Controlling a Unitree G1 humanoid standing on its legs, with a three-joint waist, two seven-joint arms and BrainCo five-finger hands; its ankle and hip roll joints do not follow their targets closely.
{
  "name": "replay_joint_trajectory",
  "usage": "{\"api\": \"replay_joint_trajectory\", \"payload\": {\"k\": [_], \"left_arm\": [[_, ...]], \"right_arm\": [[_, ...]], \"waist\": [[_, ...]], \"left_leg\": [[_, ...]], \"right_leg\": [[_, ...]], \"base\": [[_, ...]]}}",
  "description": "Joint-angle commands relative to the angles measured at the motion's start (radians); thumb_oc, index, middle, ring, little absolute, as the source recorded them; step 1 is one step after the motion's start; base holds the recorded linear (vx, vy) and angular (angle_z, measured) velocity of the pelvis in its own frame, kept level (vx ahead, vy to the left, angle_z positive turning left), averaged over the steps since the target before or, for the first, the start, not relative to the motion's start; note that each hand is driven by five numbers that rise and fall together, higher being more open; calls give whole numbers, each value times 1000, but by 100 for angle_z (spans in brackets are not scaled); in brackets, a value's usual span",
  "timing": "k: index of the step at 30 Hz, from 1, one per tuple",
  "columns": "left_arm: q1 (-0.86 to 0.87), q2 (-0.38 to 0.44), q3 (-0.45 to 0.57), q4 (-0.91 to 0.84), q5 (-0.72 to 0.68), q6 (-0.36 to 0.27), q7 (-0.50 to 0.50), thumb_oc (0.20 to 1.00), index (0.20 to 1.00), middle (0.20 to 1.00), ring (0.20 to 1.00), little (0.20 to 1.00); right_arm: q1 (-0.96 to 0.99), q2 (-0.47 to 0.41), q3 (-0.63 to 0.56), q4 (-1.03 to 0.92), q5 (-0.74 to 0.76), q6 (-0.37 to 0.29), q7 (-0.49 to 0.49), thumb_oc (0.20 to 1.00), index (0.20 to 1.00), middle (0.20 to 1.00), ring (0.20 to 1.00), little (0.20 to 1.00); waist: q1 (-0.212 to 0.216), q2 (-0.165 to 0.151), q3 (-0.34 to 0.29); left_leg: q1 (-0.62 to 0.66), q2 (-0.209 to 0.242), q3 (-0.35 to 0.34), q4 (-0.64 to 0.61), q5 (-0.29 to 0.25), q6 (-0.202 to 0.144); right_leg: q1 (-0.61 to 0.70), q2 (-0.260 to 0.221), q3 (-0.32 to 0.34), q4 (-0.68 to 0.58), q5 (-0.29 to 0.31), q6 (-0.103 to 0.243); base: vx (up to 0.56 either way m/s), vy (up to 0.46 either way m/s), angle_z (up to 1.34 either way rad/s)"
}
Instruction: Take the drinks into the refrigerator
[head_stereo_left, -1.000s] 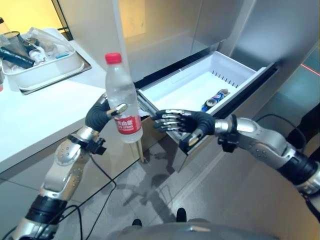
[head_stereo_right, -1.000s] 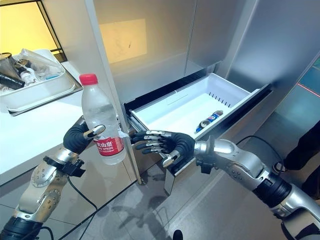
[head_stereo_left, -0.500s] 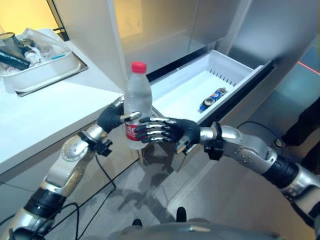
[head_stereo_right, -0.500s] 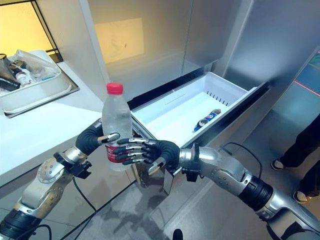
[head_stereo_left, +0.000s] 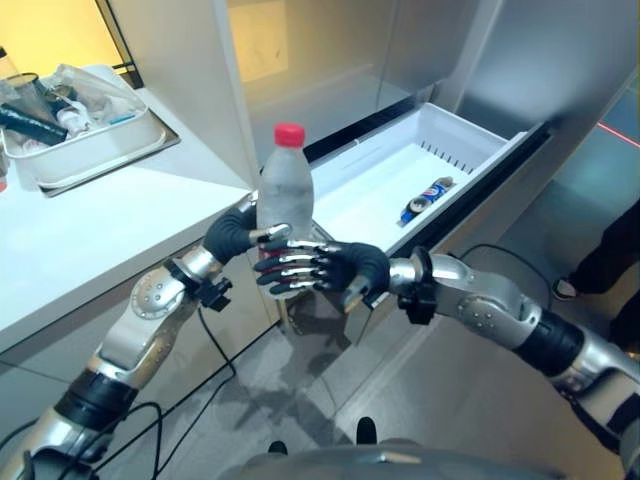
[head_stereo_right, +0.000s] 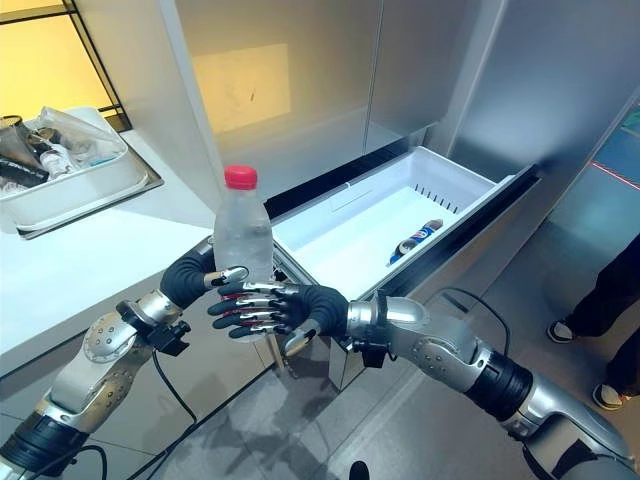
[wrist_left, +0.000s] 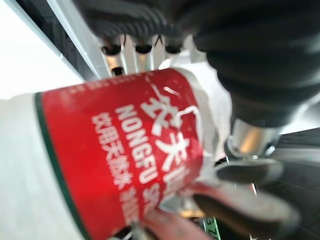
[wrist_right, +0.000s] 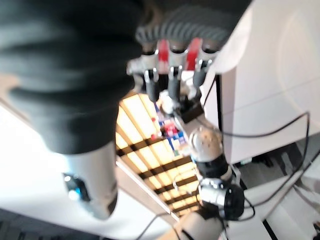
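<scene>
Grey floor tiles fill the lower frame, and a tall brushed-steel refrigerator (head_stereo_left: 520, 50) rises across the upper right, its white plastic drawer (head_stereo_left: 470, 135) pulled out, smooth-walled with a row of small slots along its far side. A small drink bottle with a blue label lies on its side on the drawer floor. At centre frame a clear plastic water bottle (head_stereo_left: 284, 200) stands upright in the air, cylindrical, faintly ribbed, with a red screw cap and a red label band. The left hand (head_stereo_left: 232, 232) reaches in from the lower left and its dark-tipped fingers and thumb curl round the bottle at the label; the left wrist view shows the glossy red label pressed against them. The right hand (head_stereo_left: 318, 270) comes in from the right, fingers stretched nearly straight and spread across the label's front, lying against the bottle just below the left thumb. Upper left, a smooth white countertop (head_stereo_left: 90, 220) carries a rectangular white tub (head_stereo_left: 120, 140) on a metal tray, heaped with crinkled plastic and dark bottles
</scene>
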Motion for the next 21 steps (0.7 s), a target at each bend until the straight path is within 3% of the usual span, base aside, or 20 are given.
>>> {"api": "replay_joint_trajectory", "payload": {"k": [1, 4, 10, 17, 21], "left_arm": [[-120, 6, 81, -24, -77, -98, 8, 200, 200, 200, 200, 200], [-82, 8, 115, -32, -87, -103, 1, 200, 200, 200, 200, 200], [-40, 9, 172, -33, -120, -106, -7, 200, 200, 200, 200, 200], [-33, -11, 178, -38, -148, -100, -20, 200, 200, 200, 200, 200], [-53, -9, 158, -39, -150, -97, -24, 200, 200, 200, 200, 200]], "right_arm": [[-7, -87, -73, -17, 15, -71, 21, 1000, 1000, 1000, 1000, 1000], [26, -155, -144, 4, 11, -92, 32, 1000, 1000, 1000, 1000, 1000], [54, -195, -271, 111, 4, -150, 5, 1000, 1000, 1000, 1000, 1000], [80, -187, -335, 191, -32, -173, -21, 1000, 1000, 1000, 1000, 1000], [45, -163, -303, 229, -75, -176, -29, 1000, 1000, 1000, 1000, 1000]], "waist": [[-16, -7, -33], [-16, -8, -36], [-13, -7, -42], [-12, -4, -45], [-11, -2, -44]], "left_leg": [[-1, -41, -38, 38, -95, 52], [0, -42, -40, 39, -96, 52], [6, -42, -41, 35, -97, 52], [9, -42, -43, 33, -97, 51], [10, -42, -43, 33, -96, 50]], "right_leg": [[73, -22, -17, 56, -159, 51], [76, -23, -20, 55, -160, 52], [84, -23, -24, 52, -162, 54], [90, -24, -25, 49, -162, 54], [89, -23, -24, 49, -162, 52]], "base": [[0, 0, 0], [0, 0, 0], [5, -3, 0], [0, 0, 0], [0, 0, 0]]}}
